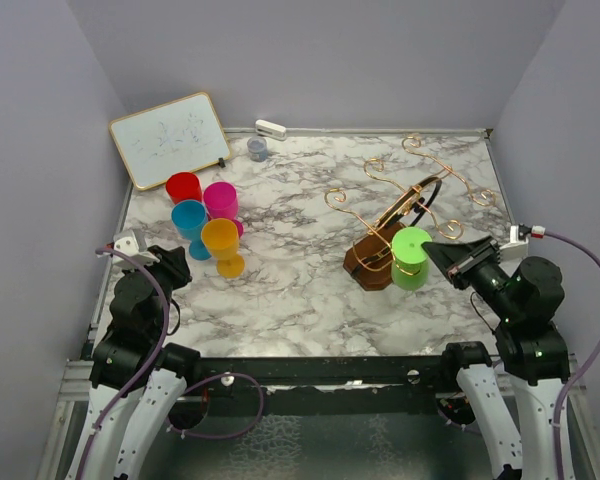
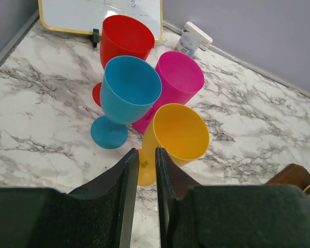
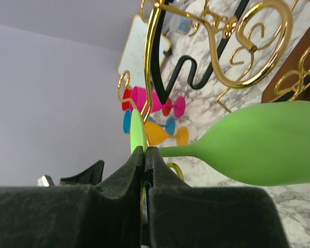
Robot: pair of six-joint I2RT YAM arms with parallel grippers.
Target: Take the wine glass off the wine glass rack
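One wine glass point(image 1: 411, 250), green, apparently plastic

Left gripper point(image 1: 165, 262): near left, jaws all but closed on nothing. Wine glass rack point(image 1: 405, 205): right of centre. Glass: at the rack's near side; likely light, stiff, slick. Right gripper point(image 3: 144, 150): clenched on its thin foot, a sound hold.

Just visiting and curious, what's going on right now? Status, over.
Left gripper jaws nearly shut, empty. Right gripper jaws shut on green wine glass foot. Glass not yet off wine glass rack, gold wire beside the foot.
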